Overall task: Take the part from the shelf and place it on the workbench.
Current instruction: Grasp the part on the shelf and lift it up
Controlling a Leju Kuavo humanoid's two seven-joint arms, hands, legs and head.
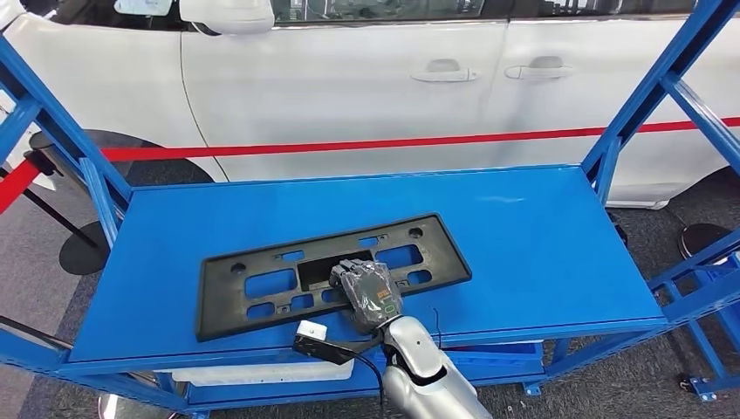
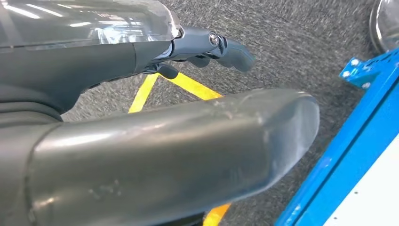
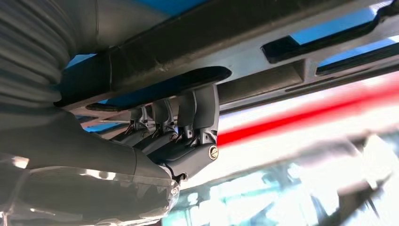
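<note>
Head view: my right robot hand lies over the near middle of the black part, which is held up off the blue shelf, left of centre. Gripping it at one point, I judge the long frame could tip or swing as I lift.

Left wrist view: my left robot hand hangs over grey floor, its fingers partly curled and holding nothing I can see.

Right wrist view: my fingers hook through an opening, closed on a bar of the part. If that shallow hold slips, the part could drop.
</note>
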